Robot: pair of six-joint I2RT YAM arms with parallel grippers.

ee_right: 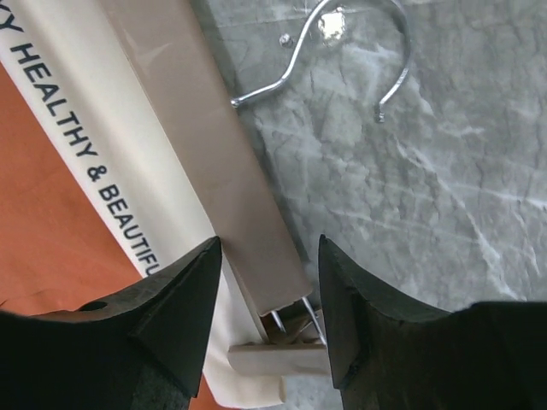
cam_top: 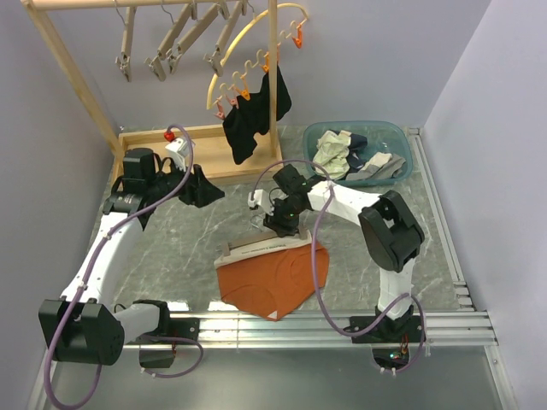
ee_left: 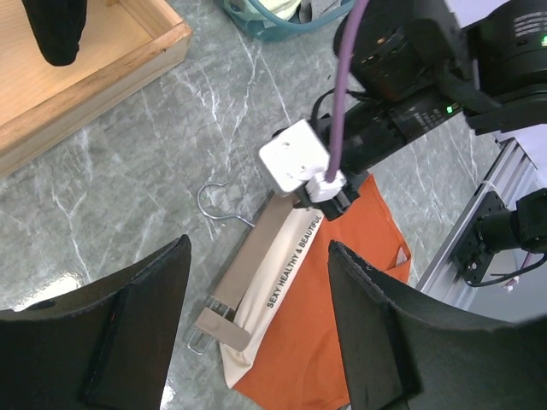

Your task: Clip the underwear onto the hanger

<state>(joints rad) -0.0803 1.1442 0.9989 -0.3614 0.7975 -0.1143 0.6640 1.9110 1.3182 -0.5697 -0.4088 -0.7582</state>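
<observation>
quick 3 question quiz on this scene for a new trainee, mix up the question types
1. True or false: the left gripper is shut on the hanger.
2. What is in the teal tub? A) crumpled clothes B) spare hangers C) a black garment
3. Fill the blank: the ____ gripper straddles the hanger's clip end, beside the underwear.

Key: 1 false, it is open and clear of it; 2 A; 3 the right gripper.

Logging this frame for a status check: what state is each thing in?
underwear: flat on table, waistband against hanger
hanger: lying flat, not hung
left tool: open, empty
right tool: open, straddling hanger's end
black garment: hanging
</observation>
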